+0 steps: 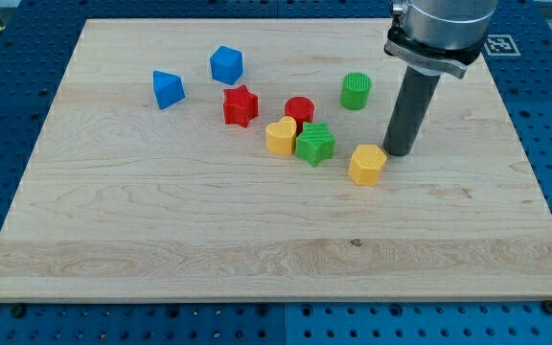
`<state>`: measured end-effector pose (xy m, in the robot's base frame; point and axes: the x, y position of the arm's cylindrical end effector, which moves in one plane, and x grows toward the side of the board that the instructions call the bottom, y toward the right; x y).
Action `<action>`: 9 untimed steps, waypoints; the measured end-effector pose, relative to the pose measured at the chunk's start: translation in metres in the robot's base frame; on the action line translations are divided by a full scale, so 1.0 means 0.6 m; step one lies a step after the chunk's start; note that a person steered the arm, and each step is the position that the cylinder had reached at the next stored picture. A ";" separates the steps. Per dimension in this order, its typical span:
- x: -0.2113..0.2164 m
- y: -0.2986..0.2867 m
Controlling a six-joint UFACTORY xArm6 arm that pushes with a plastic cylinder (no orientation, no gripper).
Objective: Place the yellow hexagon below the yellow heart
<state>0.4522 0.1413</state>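
The yellow hexagon [366, 164] lies right of the board's middle. The yellow heart [280, 136] lies to its left and slightly higher, touching the green star [314, 144] on its right. My tip [398, 152] stands on the board just right of and slightly above the yellow hexagon, very close to it or touching it. The dark rod rises from there to the arm's grey body at the view's top right.
A red cylinder [299, 110] sits just above the heart and green star. A red star [241, 105] lies to their left. A green cylinder [356, 91] stands above the hexagon. A blue cube [226, 65] and a blue triangular block [168, 89] lie at the upper left.
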 end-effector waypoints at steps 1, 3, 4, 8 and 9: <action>0.011 -0.005; 0.030 -0.039; 0.034 -0.051; 0.108 -0.078; 0.116 -0.079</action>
<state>0.5218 0.0938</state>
